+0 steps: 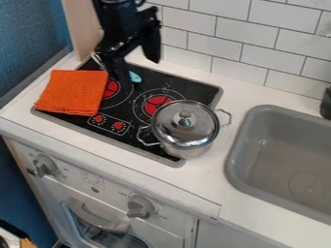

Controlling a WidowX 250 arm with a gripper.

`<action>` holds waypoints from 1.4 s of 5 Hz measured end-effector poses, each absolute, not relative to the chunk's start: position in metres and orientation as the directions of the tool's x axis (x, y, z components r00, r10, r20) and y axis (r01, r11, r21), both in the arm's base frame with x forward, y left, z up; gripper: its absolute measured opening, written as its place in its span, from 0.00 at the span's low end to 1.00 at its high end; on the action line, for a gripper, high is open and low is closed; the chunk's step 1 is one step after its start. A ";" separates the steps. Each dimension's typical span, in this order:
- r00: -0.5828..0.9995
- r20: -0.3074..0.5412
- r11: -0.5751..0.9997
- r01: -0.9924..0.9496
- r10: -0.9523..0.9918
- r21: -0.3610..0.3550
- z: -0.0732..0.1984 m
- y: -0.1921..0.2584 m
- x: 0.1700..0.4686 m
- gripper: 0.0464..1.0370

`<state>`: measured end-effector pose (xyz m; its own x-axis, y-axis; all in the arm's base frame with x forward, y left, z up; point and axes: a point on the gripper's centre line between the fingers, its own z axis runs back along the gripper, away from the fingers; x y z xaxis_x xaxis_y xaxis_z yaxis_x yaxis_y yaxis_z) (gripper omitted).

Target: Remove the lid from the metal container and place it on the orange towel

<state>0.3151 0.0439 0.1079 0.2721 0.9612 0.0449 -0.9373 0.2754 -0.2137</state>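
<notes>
The shiny lid [186, 121] sits on top of the metal pot [188, 149].
The pot is on the front right part of the black stove top [139, 127], and the orange towel [72, 92] lies flat on the left part. The black end effector [138, 71] hangs over the back of the stove top, up and left of the pot. Its two fingers are wide apart, holding nothing. A little teal thing [134, 77] is right by one fingertip.

The black arm [118, 13] comes down from the top edge, its gripper [138, 70] hanging with both fingers [152, 47] spread apart.
</notes>
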 end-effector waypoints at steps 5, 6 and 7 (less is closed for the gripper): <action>0.441 0.073 0.446 -0.888 0.895 -0.108 0.053 -0.007 0.322 0.96; 0.454 0.059 0.458 -0.885 0.889 -0.089 0.041 -0.010 0.325 0.91; 0.455 0.071 0.460 -0.882 0.888 -0.099 0.040 -0.014 0.328 0.62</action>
<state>0.3277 -0.0138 0.0401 0.4552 0.8876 0.0709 -0.8822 0.4603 -0.0992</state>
